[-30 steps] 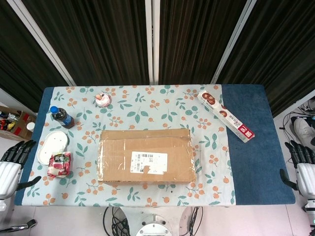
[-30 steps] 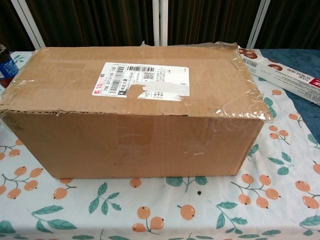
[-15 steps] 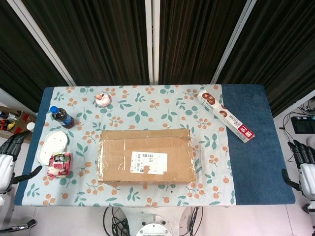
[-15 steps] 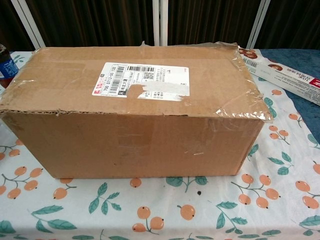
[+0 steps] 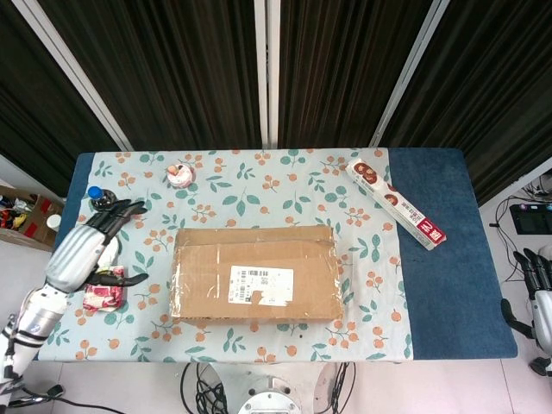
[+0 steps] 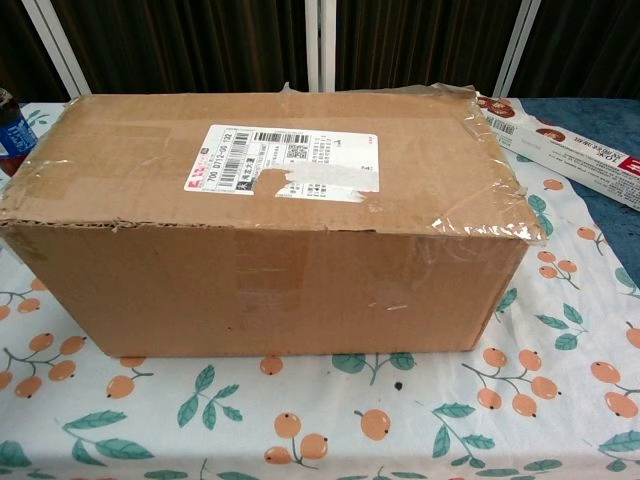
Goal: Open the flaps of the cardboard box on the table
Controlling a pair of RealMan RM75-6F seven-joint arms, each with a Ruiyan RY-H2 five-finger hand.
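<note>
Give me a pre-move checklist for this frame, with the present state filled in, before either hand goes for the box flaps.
1. Cardboard box flaps shut and flat, so work remains: ok.
2. Left hand empty, fingers spread: ok.
3. Left hand clear of clutter: not ok; it hangs over the white dish, beside the bottle and red packet.
4. Right hand ready: cannot tell; only partly in frame at the table's edge.
5. Tape on the box's right end cut: cannot tell.
6. Long foil box clear of the carton: ok.
</note>
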